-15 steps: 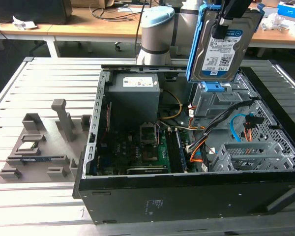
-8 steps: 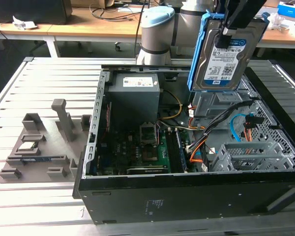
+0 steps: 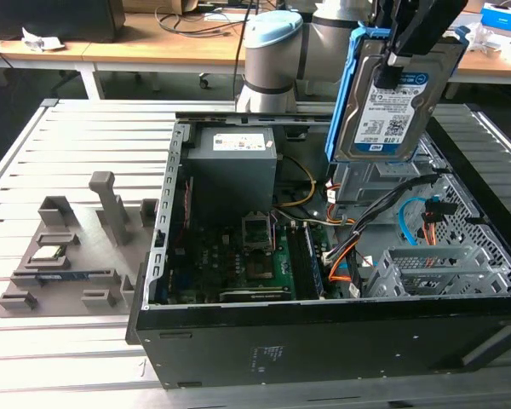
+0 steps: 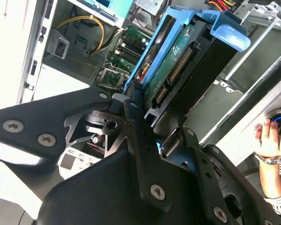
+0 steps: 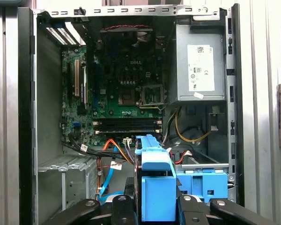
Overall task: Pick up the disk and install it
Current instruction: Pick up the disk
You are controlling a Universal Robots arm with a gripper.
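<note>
The disk is a silver-grey hard drive with a white-and-blue label and blue side rails. It hangs upright and tilted above the back right of the open computer case. My gripper is shut on its upper end from above. In the second wrist view the disk shows its green circuit-board side between the blue rails, with the black gripper clamped on it. In the first wrist view the disk's blue rail points down toward the case, with the gripper shut on either side of it.
Inside the case are a motherboard, a grey power-supply box, loose cables and a metal cage with blue latches. A grey fixture tray lies at the exterior view's left. A person's hand rests beside the case.
</note>
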